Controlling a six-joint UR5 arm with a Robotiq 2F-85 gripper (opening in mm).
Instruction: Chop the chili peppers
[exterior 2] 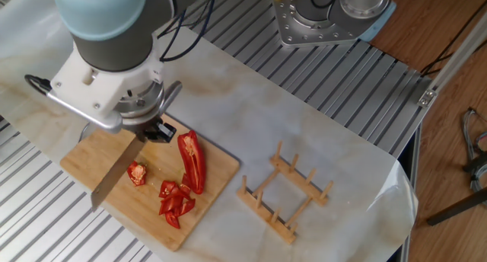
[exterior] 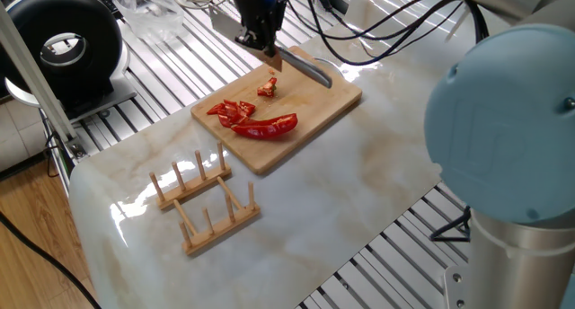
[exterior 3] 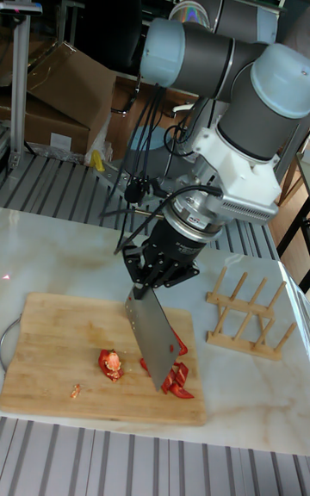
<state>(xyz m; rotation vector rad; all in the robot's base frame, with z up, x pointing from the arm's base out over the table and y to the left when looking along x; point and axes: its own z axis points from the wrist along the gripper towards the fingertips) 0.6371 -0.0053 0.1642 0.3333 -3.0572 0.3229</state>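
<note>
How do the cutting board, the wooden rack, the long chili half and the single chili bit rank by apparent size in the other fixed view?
1. Cutting board
2. Wooden rack
3. Long chili half
4. Single chili bit

One fixed view: high, looks down past the robot's pale blue base joint (exterior: 503, 147).
The other fixed view: high, opposite side, steeper.
Tall fixed view: low, close, facing the arm.
Shared: rectangular bamboo cutting board (exterior: 310, 107) (exterior 2: 91, 167) (exterior 3: 52, 358); slatted wooden rack (exterior: 205, 201) (exterior 2: 285, 190) (exterior 3: 245, 311).

Wood rack (exterior: 205, 201) nr cutting board (exterior: 323, 107).
</note>
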